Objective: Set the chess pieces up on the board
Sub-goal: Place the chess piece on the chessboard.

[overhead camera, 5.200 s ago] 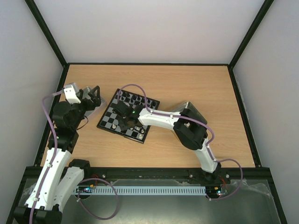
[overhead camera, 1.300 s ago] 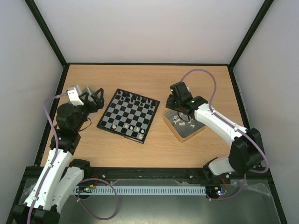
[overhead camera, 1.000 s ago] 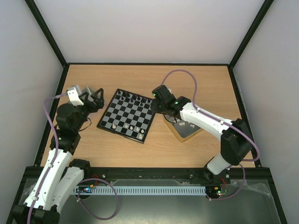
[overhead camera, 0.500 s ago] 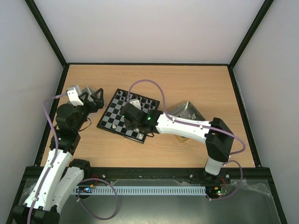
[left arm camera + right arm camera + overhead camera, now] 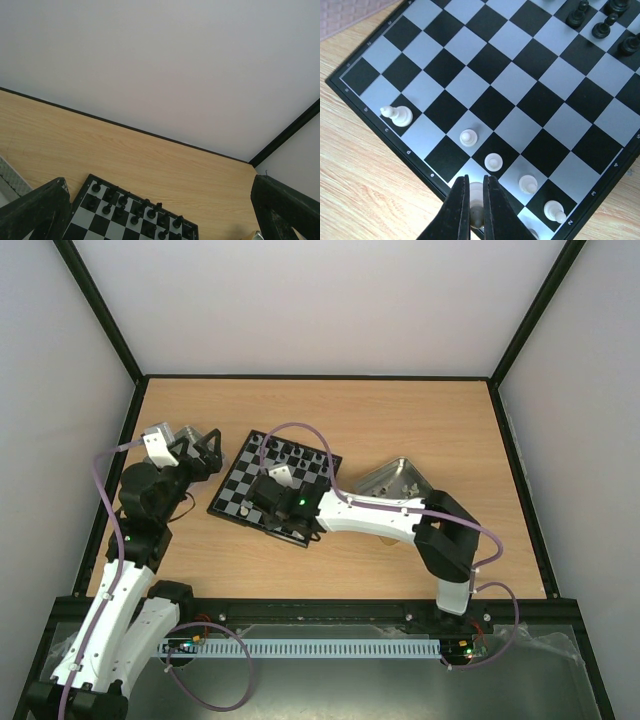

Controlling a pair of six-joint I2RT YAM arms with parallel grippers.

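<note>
- The right gripper (image 5: 476, 186) is hanging low over the near edge of the board (image 5: 520, 100), its jaws closed on a white piece (image 5: 476, 200) pinched between them.
- The piece is sitting just beside a diagonal line of white pawns (image 5: 493, 161), so it is probably best brought straight down, with no sideways drift.
- Which square lies under it is hard to tell, since the fingers are covering it; centring it before release looks wise.
- Opening only a little and lifting straight up should be leaving the neighbours standing.
- The black pieces (image 5: 600, 25) are lining the far side, well apart from this work.
- The left gripper (image 5: 207, 448) is hovering left of the board with jaws wide apart, holding nothing.
</note>
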